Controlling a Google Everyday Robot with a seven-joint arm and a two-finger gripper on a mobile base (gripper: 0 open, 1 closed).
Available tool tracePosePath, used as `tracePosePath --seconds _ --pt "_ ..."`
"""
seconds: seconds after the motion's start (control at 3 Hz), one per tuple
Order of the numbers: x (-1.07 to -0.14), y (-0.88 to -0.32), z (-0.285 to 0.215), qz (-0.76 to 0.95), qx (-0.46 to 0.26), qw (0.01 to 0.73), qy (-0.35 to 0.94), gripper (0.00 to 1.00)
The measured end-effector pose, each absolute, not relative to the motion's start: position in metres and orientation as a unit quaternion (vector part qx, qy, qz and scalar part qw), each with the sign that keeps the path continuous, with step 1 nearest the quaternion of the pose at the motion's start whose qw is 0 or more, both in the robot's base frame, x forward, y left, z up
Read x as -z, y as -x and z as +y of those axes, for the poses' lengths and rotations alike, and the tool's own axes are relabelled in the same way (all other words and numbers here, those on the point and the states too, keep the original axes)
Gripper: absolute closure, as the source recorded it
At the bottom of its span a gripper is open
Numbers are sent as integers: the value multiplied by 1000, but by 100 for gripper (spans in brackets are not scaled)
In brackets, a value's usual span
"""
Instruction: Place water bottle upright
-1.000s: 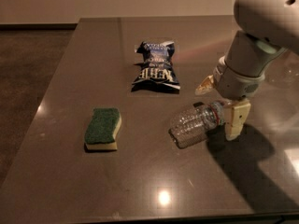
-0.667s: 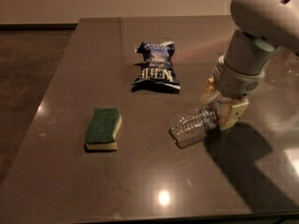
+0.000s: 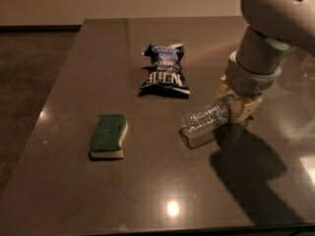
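Observation:
The water bottle [image 3: 204, 123] is a clear ribbed plastic bottle lying on its side on the dark table [image 3: 88, 68], right of centre. Its base points toward the front left and its neck end, with a thin red band, points toward the right. My gripper [image 3: 237, 107] reaches down from the white arm at the upper right. Its tan fingers [image 3: 246, 109] are closed around the bottle's neck end, and the cap is hidden between them. The bottle is tilted a little, with the neck end slightly higher than the base.
A green and yellow sponge [image 3: 108, 134] lies on the table to the left of the bottle. A dark blue chip bag [image 3: 165, 73] lies behind the bottle, toward the table's middle. The table's left edge and front edge are in view.
The gripper's fingers, spread beside the bottle's neck end a second ago, have closed onto it. The bottle has stayed in nearly the same place.

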State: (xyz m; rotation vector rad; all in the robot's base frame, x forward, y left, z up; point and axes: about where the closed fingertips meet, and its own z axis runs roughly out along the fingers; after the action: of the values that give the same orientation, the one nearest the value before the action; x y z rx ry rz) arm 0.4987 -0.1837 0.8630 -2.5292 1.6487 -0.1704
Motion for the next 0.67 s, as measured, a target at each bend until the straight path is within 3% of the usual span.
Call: tracePosePath --seconds 0.67 --pt "-906 -539 -190 466 186 108 858 100"
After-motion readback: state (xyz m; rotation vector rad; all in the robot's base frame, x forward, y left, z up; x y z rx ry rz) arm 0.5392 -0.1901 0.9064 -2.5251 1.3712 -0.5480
